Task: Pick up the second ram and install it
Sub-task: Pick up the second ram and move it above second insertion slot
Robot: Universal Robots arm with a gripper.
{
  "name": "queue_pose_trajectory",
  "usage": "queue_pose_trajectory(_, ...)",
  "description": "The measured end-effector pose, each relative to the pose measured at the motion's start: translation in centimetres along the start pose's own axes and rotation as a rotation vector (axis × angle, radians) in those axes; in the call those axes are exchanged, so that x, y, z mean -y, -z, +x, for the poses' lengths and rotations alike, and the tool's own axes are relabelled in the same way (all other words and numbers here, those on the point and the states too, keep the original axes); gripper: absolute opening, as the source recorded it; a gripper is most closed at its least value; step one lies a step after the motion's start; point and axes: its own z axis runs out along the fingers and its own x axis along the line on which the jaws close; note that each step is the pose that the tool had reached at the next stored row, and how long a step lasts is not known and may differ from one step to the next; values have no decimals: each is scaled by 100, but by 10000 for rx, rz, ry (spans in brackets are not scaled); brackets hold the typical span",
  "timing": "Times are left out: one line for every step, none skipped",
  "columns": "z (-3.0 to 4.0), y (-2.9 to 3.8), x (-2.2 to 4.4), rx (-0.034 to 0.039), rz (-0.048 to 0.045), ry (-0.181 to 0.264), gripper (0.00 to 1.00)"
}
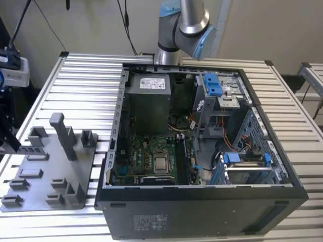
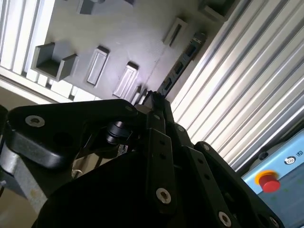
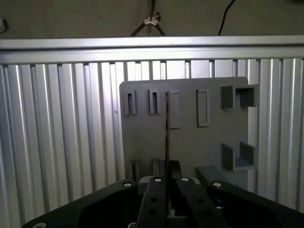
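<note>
The pincer [image 3: 167,167] is closed on the second ram [image 3: 167,124]. The ram is a thin dark stick, seen from its edge in the first wrist view. It is held at one end and sticks out straight ahead of the pincer.

A grey tray [image 3: 190,137] with little slots and blocks lies below and ahead of the pincer. It cannot be told if the far end of the stick is touching the tray.

The step in hand seems to be the lifting of the stick off the tray. To do it well, the stick should be held tight and kept straight. It should be raised straight up, so that nothing is scraped or bent.

The tray is laid on a metal table [image 3: 57,142] made of long shiny ribs. In the exterior view an open computer case [image 1: 202,212] is set on the same table, well apart from the pincer. A green motherboard [image 1: 146,156] is seen inside it. A plain wall [image 3: 71,19] and some cables [image 3: 151,21] are found past the table's far edge.
</note>
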Motion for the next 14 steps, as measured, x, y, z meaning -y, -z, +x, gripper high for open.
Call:
queue_pose_trajectory(-2,28,0,0,0,0,14)
queue_pose_trajectory(-4,55,0,0,0,-1,14)
queue_pose_trajectory(-6,81,0,0,0,0,14)
queue_pose_trajectory(-8,107,1,1,1,1,14)
queue_pose_trajectory(-9,133,1,0,0,1,14)
queue_pose_trajectory(-11,160,0,0,0,1,14)
queue_pose_trajectory(-14,187,0,0,0,1,14)
queue_pose_trajectory(-16,213,0,1,1,1,14)
queue_pose_trajectory(-18,241,0,1,1,1,14)
queue_pose_trajectory(-20,269,0,0,0,0,14)
queue_pose_trajectory(-22,297,0,1,0,0,14)
queue_pose_trajectory(-24,329,0,0,1,0,14)
queue_pose_trajectory(-27,361,0,1,0,0,14)
queue_pose_trajectory(-29,392,0,0,0,1,14)
